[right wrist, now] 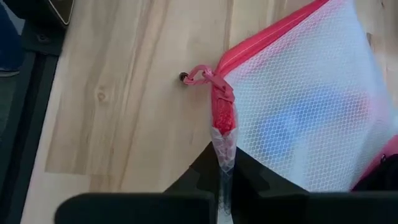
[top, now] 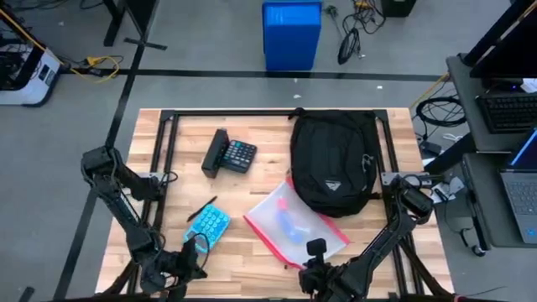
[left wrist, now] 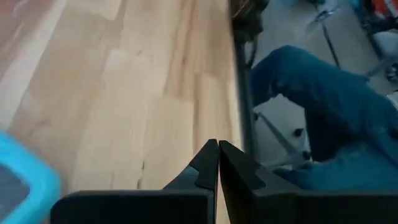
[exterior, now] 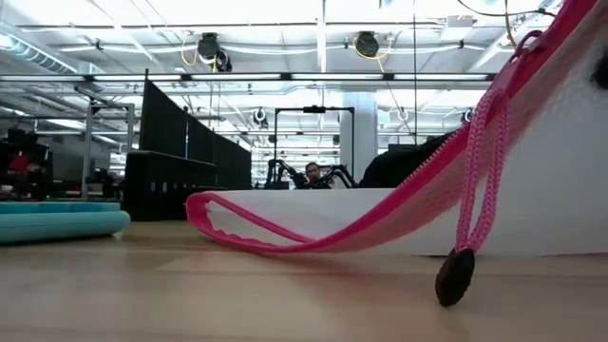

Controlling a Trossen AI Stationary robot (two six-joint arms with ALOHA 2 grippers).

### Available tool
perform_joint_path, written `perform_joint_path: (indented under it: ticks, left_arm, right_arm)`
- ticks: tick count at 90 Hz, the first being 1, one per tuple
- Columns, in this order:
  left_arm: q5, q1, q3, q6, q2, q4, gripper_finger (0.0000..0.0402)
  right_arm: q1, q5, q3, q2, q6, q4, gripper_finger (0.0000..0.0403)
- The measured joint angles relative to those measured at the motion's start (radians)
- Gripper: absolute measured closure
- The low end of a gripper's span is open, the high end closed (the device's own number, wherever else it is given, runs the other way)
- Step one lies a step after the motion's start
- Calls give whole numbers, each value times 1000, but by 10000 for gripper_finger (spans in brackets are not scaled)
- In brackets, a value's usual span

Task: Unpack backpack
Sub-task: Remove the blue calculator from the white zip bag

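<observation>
The black backpack (top: pixel 331 164) lies flat on the table's right half, with no gripper touching it. A clear mesh pouch with pink edging (top: pixel 294 225) lies in front of it. My right gripper (right wrist: pixel 222 163), at the table's near edge (top: pixel 315 250), is shut on the pouch's near corner. My left gripper (left wrist: pixel 217 148) is shut on nothing and hovers over bare wood near the front edge (top: pixel 199 253), beside a turquoise calculator (top: pixel 208 225). My right gripper pinches the pouch's near corner (right wrist: pixel 222 134), where the pink zipper edge ends, between its two fingers. It comes from the table's near side. In the low view that end rises while the far pink edge (exterior: pixel 275 237) lies on the table. The cord's bead (exterior: pixel 456 275) touches the wood.
A black calculator (top: pixel 231 155) lies at the far left of the middle, and a dark pen (top: pixel 201 210) beside the turquoise calculator. A blue bin (top: pixel 291 35) stands on the floor beyond the table. A person's legs in jeans (left wrist: pixel 323 106) are close to the near edge.
</observation>
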Motion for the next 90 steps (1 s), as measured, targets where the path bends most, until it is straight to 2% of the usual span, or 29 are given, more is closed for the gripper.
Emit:
perform_joint_path:
  ticks: [11,24,36,54,90]
  left_arm:
    - [9,-2,-1,-92,79,-84,402]
    - [7,-2,-1,-103,137,-92,402]
    - [-41,0,1,-120,140,-137,402]
    - [-113,9,3,-255,140,-293,401]
    - [-188,24,9,-260,126,-328,402]
  right_arm:
    - [0,0,0,0,0,1,403]
    - [0,0,0,0,1,1,403]
    - [0,1,0,0,-1,1,403]
    - [0,1,0,0,9,-2,403]
    - [2,0,0,-15,119,-75,403]
